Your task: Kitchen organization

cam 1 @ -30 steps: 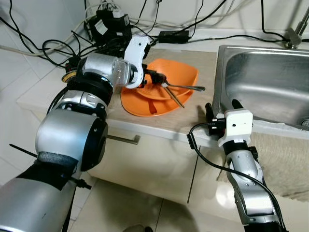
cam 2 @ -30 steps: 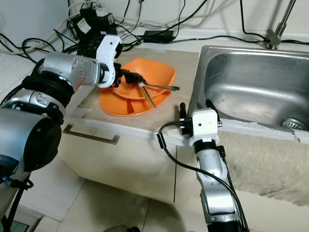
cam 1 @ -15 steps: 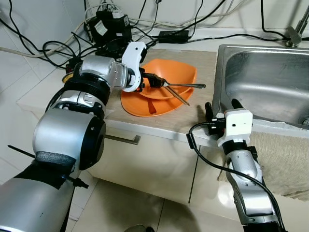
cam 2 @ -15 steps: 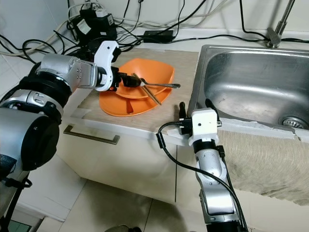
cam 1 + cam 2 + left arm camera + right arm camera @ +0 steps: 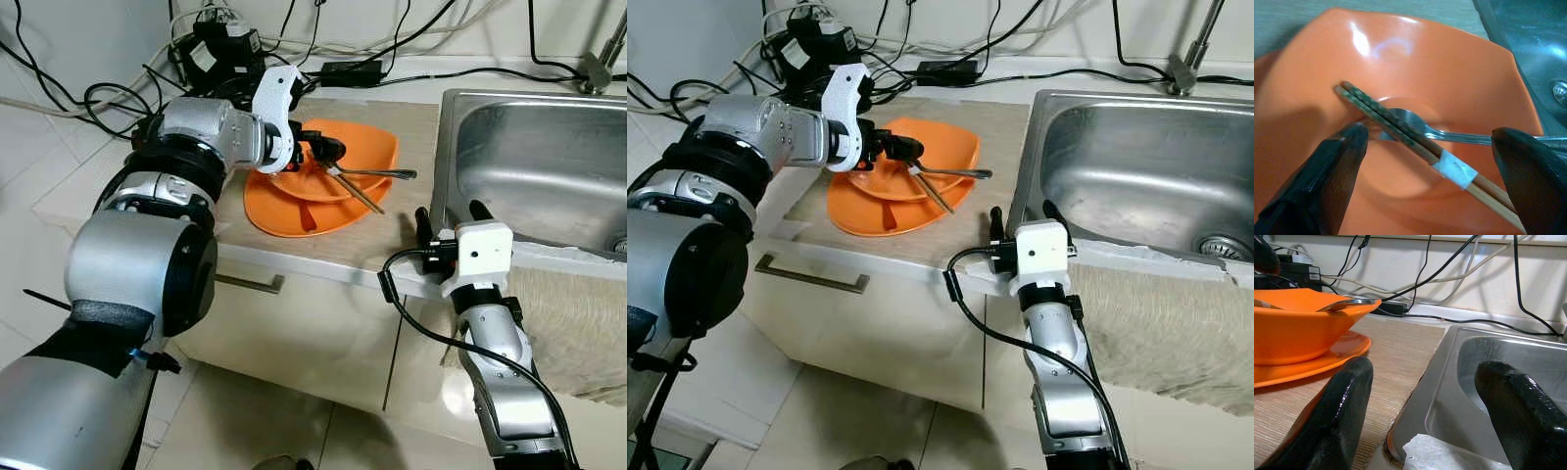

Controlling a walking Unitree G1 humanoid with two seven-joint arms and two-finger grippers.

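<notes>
An orange bowl (image 5: 364, 149) sits on an orange plate (image 5: 291, 213) on the counter left of the sink. A metal spoon (image 5: 384, 174) and a pair of wooden chopsticks (image 5: 357, 194) lie in the bowl, their handles sticking out over its rim. My left gripper (image 5: 327, 153) hovers inside the bowl, open. In the left wrist view its fingers stand on either side of the chopsticks (image 5: 1400, 129) and the spoon's bowl (image 5: 1413, 122), with nothing gripped. My right gripper (image 5: 449, 212) rests open at the counter's front edge beside the sink.
The steel sink (image 5: 534, 147) lies to the right with a tap (image 5: 600, 61) behind it. A tangle of black cables and a power brick (image 5: 227, 49) crowds the back of the counter. A beige cloth (image 5: 573, 328) hangs over the front edge.
My left gripper has lifted a little and shifted toward the back of the bowl. The chopsticks and spoon lie about where they were. The right arm has not moved.
</notes>
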